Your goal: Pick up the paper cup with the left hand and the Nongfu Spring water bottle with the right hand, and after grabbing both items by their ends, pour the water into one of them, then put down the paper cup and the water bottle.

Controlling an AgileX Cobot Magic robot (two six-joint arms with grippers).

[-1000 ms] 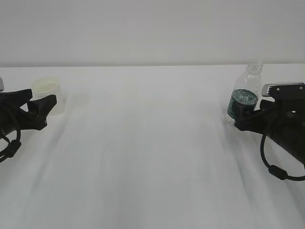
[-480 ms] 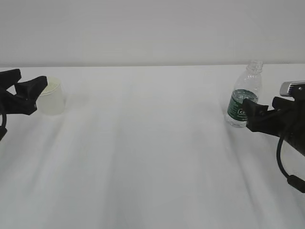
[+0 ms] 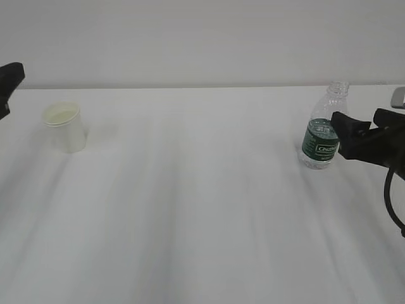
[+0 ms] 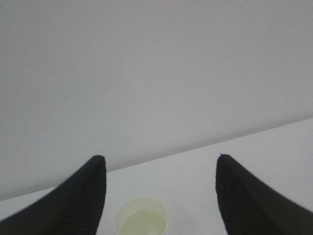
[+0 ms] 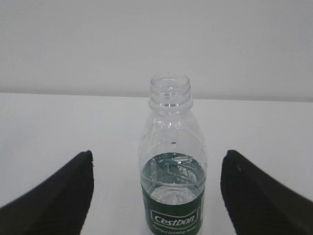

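Note:
The white paper cup [image 3: 64, 126] stands upright at the table's far left, untouched; in the left wrist view the paper cup [image 4: 142, 220] lies below and between the fingers, with pale liquid inside. My left gripper [image 4: 160, 159] is open and raised; only a black tip [image 3: 11, 77] shows at the exterior view's left edge. The Cestbon water bottle [image 3: 323, 135], capless with a green label, stands upright at the right. My right gripper [image 3: 355, 121] hangs open just right of it, apart from it. The right wrist view shows the bottle [image 5: 172, 196] centred beyond the open right gripper [image 5: 158, 154], water [image 5: 172, 174] partway up.
The white table [image 3: 202, 209] stretches between cup and bottle, ending at a plain grey wall behind. A black cable [image 3: 391, 202] loops under the right arm at the right edge.
Both arms have pulled back: the left gripper rose and moved left away from the cup, the right gripper moved right off the bottle. Cup and bottle stand free.

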